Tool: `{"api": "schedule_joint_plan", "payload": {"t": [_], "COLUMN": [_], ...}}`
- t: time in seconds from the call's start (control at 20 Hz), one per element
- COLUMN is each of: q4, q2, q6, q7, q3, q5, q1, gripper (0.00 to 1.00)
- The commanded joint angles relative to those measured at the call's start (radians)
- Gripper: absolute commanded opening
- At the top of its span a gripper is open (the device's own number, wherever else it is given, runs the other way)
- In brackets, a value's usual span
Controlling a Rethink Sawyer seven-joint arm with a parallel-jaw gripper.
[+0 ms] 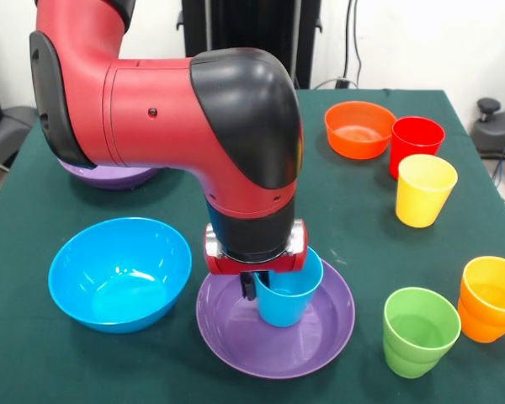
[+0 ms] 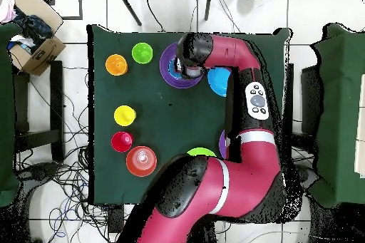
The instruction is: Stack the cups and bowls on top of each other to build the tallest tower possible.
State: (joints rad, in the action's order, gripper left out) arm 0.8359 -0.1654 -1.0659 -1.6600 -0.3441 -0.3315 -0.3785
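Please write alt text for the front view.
The red arm's gripper holds a blue cup upright in a purple bowl on a green table. A blue bowl sits beside it; other cups stand apart.

The counter lies bare across its middle, giving open passage there. The arm blocks the space over the purple bowl. The blue bowl sits just beside it, while cups crowd one side edge.
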Motion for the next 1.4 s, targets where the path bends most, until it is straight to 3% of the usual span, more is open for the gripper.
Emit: {"api": "schedule_joint_plan", "payload": {"t": [0.05,0.35,0.85,1.1,1.4], "q4": [0.005,-0.023,-0.067,-0.121,-0.104], "q2": [0.003,0.018,-0.021,0.001,0.005], "q6": [0.001,-0.012,-0.139,-0.174,-0.150], "q7": [0.233,0.233,0.217,0.229,0.230], "q3": [-0.081,-0.092,-0.071,-0.081,-0.080], "q5": [-0.026,-0.023,-0.021,-0.023,-0.019], "q1": [0.004,0.014,0.043,0.052,0.044], "gripper": [0.00,0.00,0.00,0.00,0.00]}}
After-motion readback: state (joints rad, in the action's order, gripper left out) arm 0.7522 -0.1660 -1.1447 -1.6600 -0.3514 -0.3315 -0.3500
